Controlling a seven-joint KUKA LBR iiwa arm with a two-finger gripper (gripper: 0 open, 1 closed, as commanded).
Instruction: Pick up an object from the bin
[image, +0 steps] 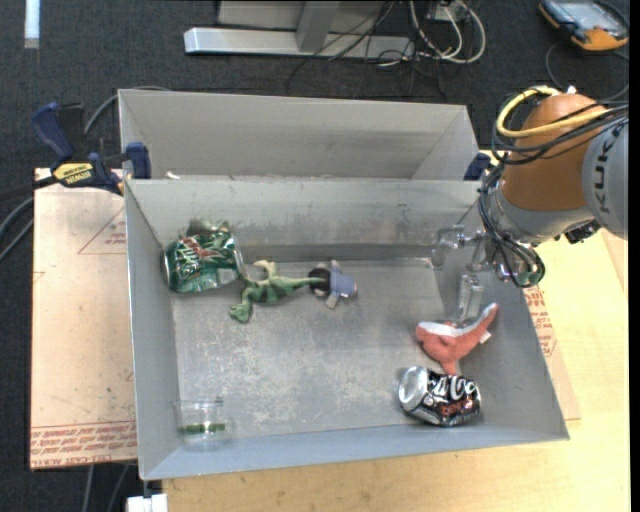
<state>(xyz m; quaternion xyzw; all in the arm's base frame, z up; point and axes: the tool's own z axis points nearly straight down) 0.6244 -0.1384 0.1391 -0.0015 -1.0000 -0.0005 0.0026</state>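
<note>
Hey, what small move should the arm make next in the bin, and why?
Probably ease straight down a little: the gripper stands at the upper end of the red floppy thing at the right of the bin, the crushed black can close beside it.

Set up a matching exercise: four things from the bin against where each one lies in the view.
Things:
1. green crushed can
2. clear plastic cup
3. black crushed can
4. red and white toy

Places:
A. lower right corner
B. right side, just below the gripper
C. upper left corner
D. lower left corner

Pairs: 1-C, 2-D, 3-A, 4-B
</note>
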